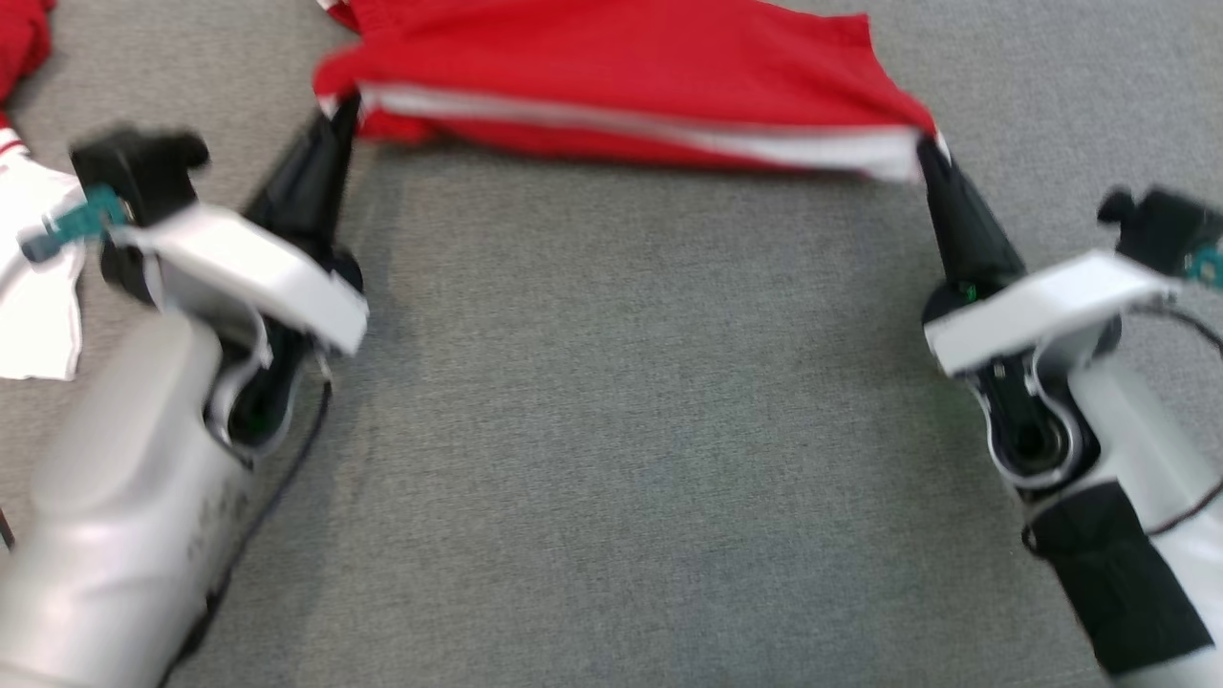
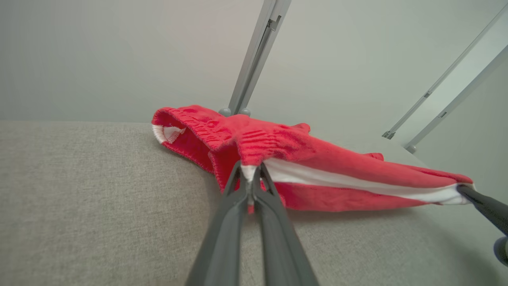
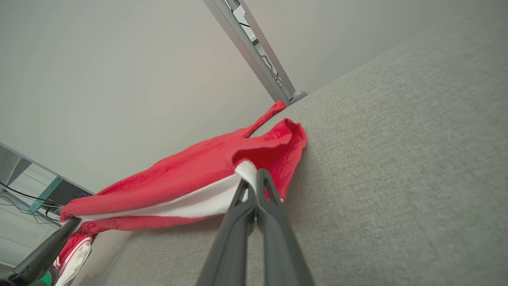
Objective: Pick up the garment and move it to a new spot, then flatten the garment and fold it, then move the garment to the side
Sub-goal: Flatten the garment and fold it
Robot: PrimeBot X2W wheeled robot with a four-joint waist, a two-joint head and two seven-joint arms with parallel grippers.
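The garment is red with a white stripe and hangs stretched between my two grippers above the grey cloth surface. My left gripper is shut on its left corner, seen close in the left wrist view with the gripper pinching the red and white edge of the garment. My right gripper is shut on the right corner; in the right wrist view that gripper clamps the white stripe of the garment. The far part of the garment rests on the surface.
At the left edge lie a white cloth and another red cloth. Grey metal frame posts rise behind the surface. The right arm's fingers show at the right of the left wrist view.
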